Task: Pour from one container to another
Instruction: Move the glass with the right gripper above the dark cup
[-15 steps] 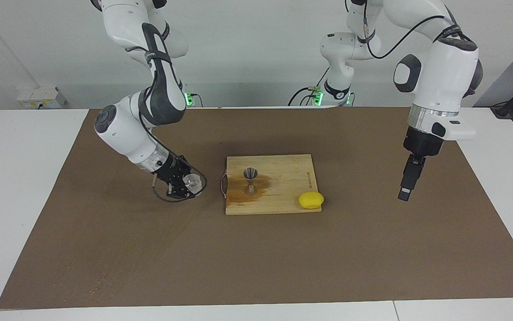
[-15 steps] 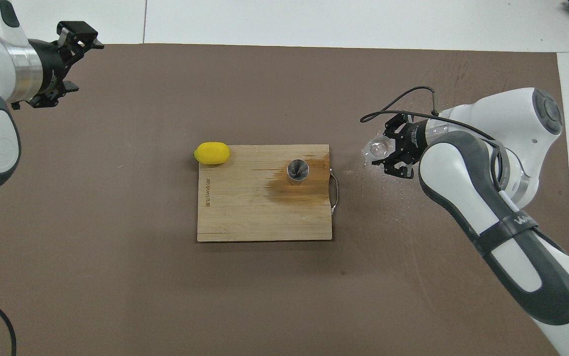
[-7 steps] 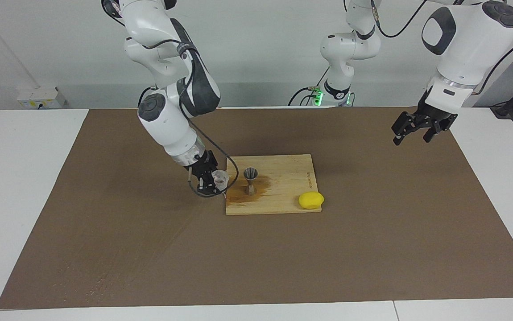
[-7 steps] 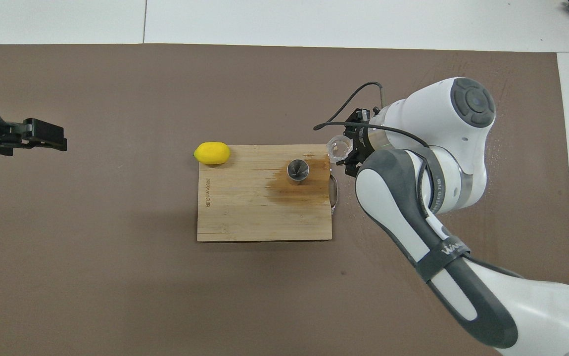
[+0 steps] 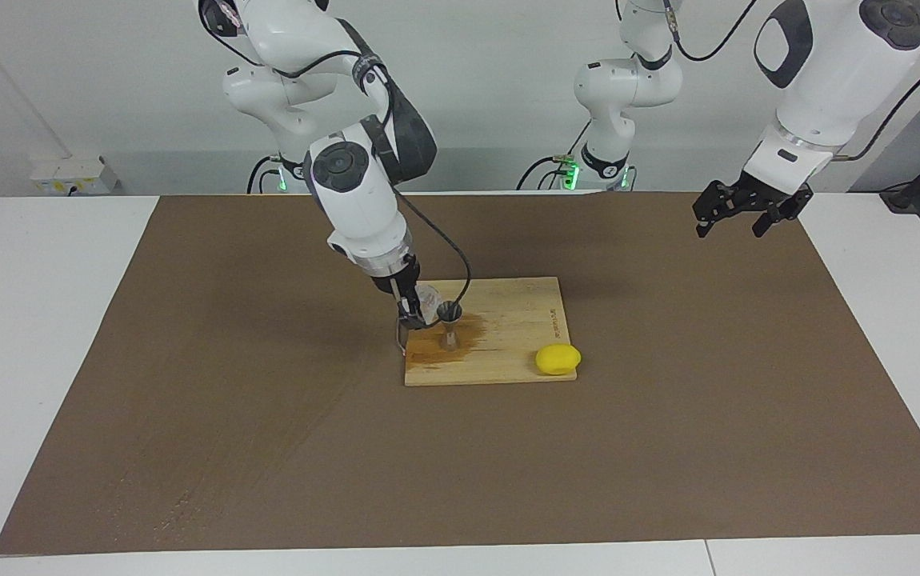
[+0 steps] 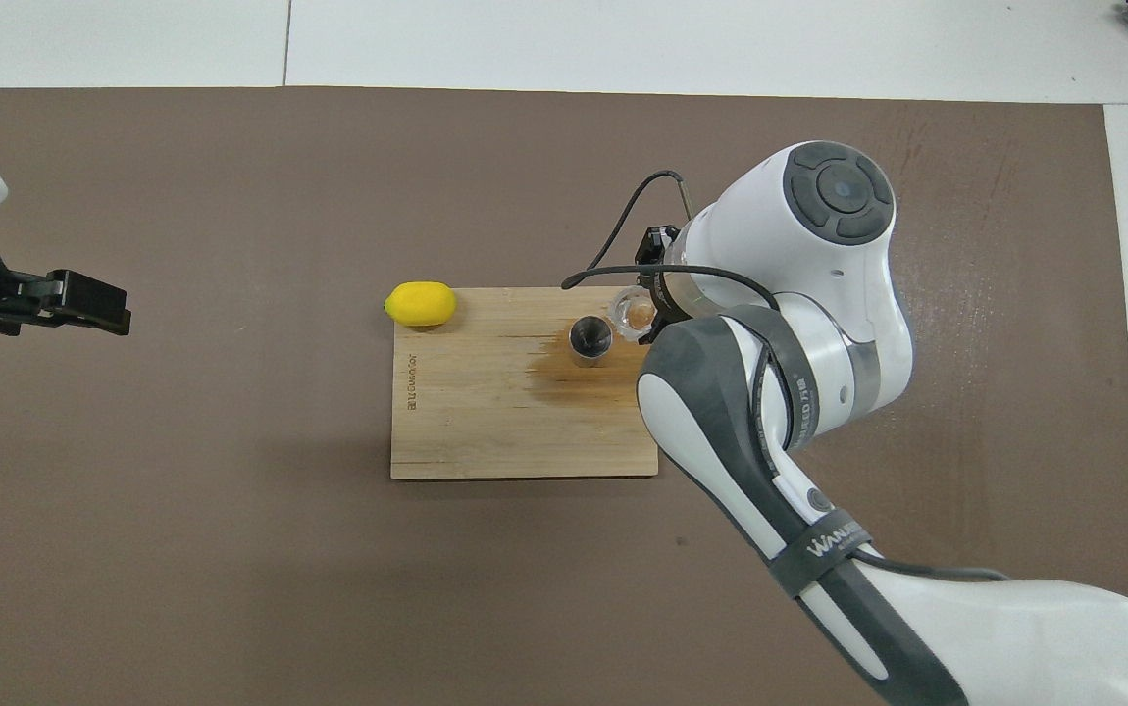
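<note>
A small clear glass cup (image 5: 428,300) (image 6: 635,314) hangs just above the wooden cutting board (image 5: 512,316) (image 6: 486,422), with my right gripper (image 5: 417,310) (image 6: 650,306) shut on it. The cup sits right beside the top rim of the grey metal jigger (image 5: 450,324) (image 6: 589,339), on the side toward the right arm's end. The jigger stands upright on the board in a dark wet stain (image 5: 460,342). From above the cup's mouth shows, with an amber tint inside. My left gripper (image 5: 730,226) (image 6: 118,314) waits open and high over the mat at the left arm's end.
A yellow lemon (image 5: 558,359) (image 6: 420,303) lies at the board's corner toward the left arm's end, farther from the robots than the jigger. A metal handle (image 5: 400,340) sticks out of the board's edge under the right gripper. Brown mat (image 5: 268,448) covers the table.
My right gripper has carried the glass cup from over the mat onto the board, up against the jigger. The left arm has drawn back, its gripper turning.
</note>
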Robot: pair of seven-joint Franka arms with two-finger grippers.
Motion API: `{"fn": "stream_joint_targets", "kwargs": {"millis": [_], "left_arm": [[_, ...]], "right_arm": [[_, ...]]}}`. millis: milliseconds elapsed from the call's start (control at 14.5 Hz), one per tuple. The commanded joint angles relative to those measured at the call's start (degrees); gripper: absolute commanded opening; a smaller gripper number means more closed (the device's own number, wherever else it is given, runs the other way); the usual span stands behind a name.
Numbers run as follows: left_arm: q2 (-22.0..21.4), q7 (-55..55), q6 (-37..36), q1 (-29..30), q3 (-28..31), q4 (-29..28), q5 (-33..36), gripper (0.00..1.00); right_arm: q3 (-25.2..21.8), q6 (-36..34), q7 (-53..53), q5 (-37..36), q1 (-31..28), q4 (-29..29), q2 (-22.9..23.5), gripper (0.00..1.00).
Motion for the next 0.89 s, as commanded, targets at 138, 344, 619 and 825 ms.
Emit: {"fn": "stream_joint_targets", "kwargs": {"millis": [138,344,619,825], "left_arm": [[-2.88,1.00,-0.59,1.24,-0.38,-0.40,0.32,1.00],[-3.93,1.35,-2.95,3.00,-1.17,-0.05,-1.70,1.00],[-4.29,1.35,-4.82,2.91,-2.05,0.48,-1.44,1.00],[-5.43,0.91,-4.29,2.39,-2.22,-0.58,-1.53,1.00]], "right_arm": [[-0.06,-1.26,0.93,-5.63,-0.19,2.30,1.84,0.00],[0.03,-1.34,1.02,-6.69,0.07,4.14,2.80,0.00],[0.03,-1.43,1.02,-10.20,1.21,5.47,3.86,0.00],[0.03,-1.43,0.93,-12.75,2.79,5.47,3.78,0.00]]}}
